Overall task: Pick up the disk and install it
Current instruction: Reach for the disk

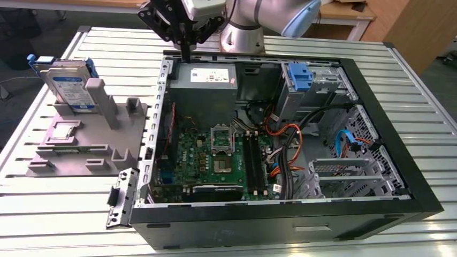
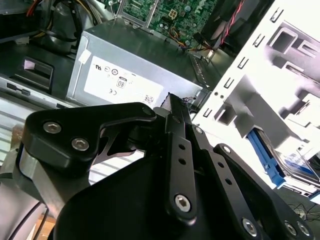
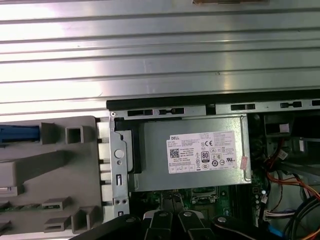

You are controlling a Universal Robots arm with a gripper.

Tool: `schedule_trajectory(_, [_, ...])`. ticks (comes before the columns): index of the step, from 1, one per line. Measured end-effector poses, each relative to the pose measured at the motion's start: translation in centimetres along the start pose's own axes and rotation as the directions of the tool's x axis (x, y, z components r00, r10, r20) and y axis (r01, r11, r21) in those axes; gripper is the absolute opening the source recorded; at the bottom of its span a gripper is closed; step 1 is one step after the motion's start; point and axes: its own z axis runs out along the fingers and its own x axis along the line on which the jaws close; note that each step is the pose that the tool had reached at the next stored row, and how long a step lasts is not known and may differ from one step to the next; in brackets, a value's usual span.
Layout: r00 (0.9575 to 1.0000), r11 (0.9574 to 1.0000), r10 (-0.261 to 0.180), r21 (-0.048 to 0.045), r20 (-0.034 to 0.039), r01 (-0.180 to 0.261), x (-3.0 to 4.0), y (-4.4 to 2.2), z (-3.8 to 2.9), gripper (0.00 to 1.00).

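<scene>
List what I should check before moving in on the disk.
1. Gripper empty: ok. It is shut on nothing, above the power supply.
2. Disk in place: ok. It stands upright in the grey holder, outside the case.
3. Gripper at the disk: not ok. The two are well apart.
4. Jaws open for a grasp: not ok. They are shut.
5. Drive bay free: cannot tell.

Ribbed silver metal tabletop (image 1: pixel 57 214), brightly lit; wooden cabinet (image 1: pixel 418 27) and grey floor (image 1: pixel 444 85) at exterior view's right
</scene>
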Motion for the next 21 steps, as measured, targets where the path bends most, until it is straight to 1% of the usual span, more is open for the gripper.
schedule_trajectory(8, [1.0, 1.0, 0.0, 0.0001, -0.0001, 0.0, 0.53, 0.38, 0.06, 0.1])
schedule_trajectory(21, [1.0, 1.0, 0.0, 0.0001, -0.0001, 0.0, 1.36, 0.64, 0.09, 0.1])
